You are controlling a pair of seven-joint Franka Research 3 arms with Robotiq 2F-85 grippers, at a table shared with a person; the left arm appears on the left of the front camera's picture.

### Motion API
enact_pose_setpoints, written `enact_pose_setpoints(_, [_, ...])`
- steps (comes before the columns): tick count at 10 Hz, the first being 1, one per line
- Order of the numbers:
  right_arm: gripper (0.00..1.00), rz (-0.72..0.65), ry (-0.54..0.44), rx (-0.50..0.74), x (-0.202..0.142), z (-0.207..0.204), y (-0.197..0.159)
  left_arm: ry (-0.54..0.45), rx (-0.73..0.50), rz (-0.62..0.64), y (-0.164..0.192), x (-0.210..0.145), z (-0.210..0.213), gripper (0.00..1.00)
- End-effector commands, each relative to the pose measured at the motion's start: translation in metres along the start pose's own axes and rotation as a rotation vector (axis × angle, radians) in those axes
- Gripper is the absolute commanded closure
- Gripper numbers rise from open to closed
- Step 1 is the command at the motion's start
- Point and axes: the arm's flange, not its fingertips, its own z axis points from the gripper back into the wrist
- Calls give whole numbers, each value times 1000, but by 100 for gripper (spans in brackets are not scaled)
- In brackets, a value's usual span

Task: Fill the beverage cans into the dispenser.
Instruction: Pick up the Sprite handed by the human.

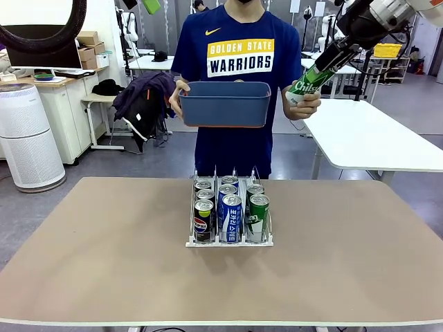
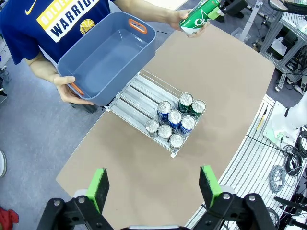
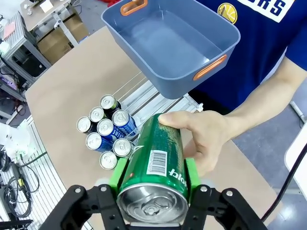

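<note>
My right gripper (image 3: 153,184), raised beyond the far right corner of the tan table (image 1: 346,256), pinches a green can (image 3: 156,165) between its pads; the person's hand (image 3: 204,139) also grips that can. My left gripper (image 2: 153,184) hangs spread wide above the table's left portion. The dispenser (image 1: 229,242) stands mid-table, nearer the far edge, holding eight cans (image 1: 230,211): three black, three blue, two green. The person holds a dark blue tub (image 1: 225,104) over the far edge. Room: grey floor, a white air purifier (image 1: 28,135) at far left, a white table (image 1: 374,135) at far right.
</note>
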Motion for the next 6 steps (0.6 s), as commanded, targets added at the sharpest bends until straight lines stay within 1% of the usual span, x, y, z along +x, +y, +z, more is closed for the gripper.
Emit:
enact_pose_setpoints(1, [100,-3,14,18,-1,5,2,-10,5,2,0,-2,0,0])
enact_pose_setpoints(4, [100,20,14,43,-3,6,4,-10,5,2,0,-2,0,0])
enact_pose_setpoints(5, [100,14,13,36,-3,6,3,-10,5,2,0,-2,0,0])
enact_pose_setpoints(6, [100,8,9,58,-4,5,3,-10,5,2,0,-2,0,0])
